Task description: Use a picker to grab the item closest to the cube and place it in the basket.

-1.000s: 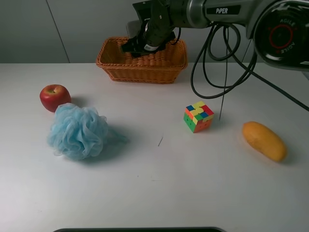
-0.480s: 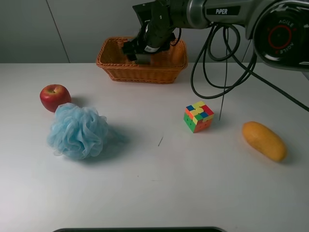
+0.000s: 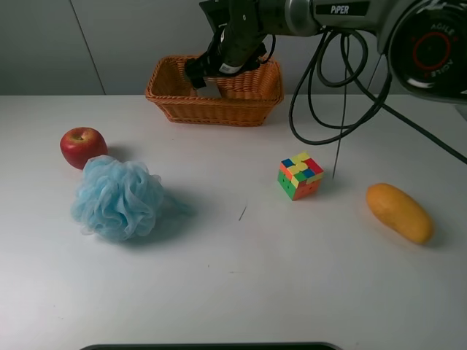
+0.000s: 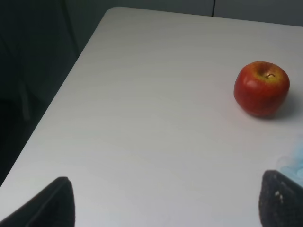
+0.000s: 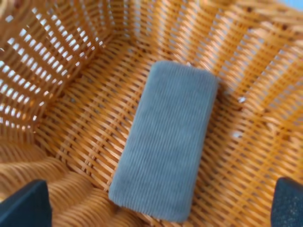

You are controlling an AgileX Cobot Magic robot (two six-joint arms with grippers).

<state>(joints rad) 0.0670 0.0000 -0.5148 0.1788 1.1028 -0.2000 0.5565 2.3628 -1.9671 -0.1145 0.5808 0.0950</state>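
right claw (image 5: 156, 202) wide open, the two dark fingertips (image 5: 22, 204) far apart at the edges of the wrist view, nothing held between them. hanging over the woven basket (image 3: 175, 102) at the back of the tabletop (image 3: 233, 292). directly below the claw, flat on the basket floor, a grey ribbed pad (image 5: 165, 137), lying free and touching neither fingertip, with orange wicker walls around it on all sides. in the high view, arm (image 3: 292, 14) reaching in from the right, black cables (image 3: 291, 120) looping down from it between basket and cube. colourful cube (image 3: 300, 176) on the tabletop in front of the basket, well apart from it. to the right of the cube a yellow mango (image 3: 399, 212), near but not touching. on the left side a blue bath puff (image 3: 117, 198), and just behind it a red apple (image 3: 82, 146), very close, cannot tell if touching. left claw (image 4: 165, 201) also spread wide and empty, high over the left part of the tabletop, apple ahead of it, edge of the puff just beside one fingertip.
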